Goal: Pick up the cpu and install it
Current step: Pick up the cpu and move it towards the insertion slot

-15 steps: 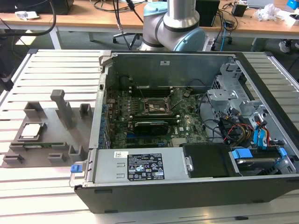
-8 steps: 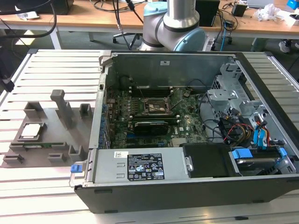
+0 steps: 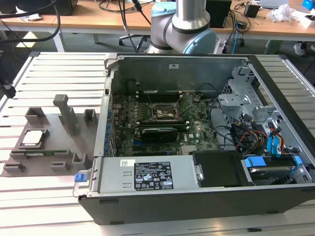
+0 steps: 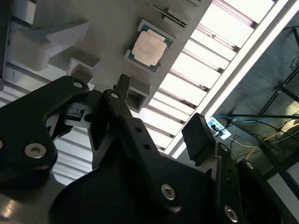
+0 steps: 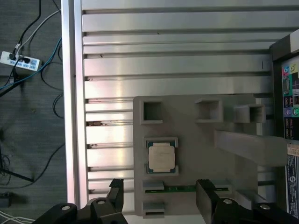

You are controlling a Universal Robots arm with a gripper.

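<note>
Pincer: I see my pincer (image 5: 159, 198) released, its two black fingers spread wide with nothing between them; in both wrist views it hangs above the grey holder, apart from it.
Fingers: one fingertip (image 4: 200, 136) shows its flat pad in the second wrist view, bare and touching nothing.
CPU: the cpu (image 5: 161, 157) lies flat in its square nest on the grey fixture tray (image 5: 196, 140), silvery top plate up; in the second wrist view (image 4: 147, 48) and in the exterior view (image 3: 31, 138) it sits the same way, untouched.
Tray: it rests on the slatted aluminium bench (image 3: 54, 64), on the exterior view's left, just beside the open computer case (image 3: 206, 147).
Memory stick: a thin green module (image 5: 180, 188) lies in a slot of the tray, near the cpu and between my fingers as the first wrist view shows it.
Socket: the motherboard socket (image 3: 165, 114) sits inside the case, well apart from the cpu, with its frame looking open and no chip in it, as far as I can tell.
Step in hand: I judge this the approach for the pick; nothing is lifted yet and installation has not begun.
Next move calls for: centring the open fingers over the chip, not the memory stick, then a straight, level descent so the pads meet opposite edges without scraping the nest walls.
</note>
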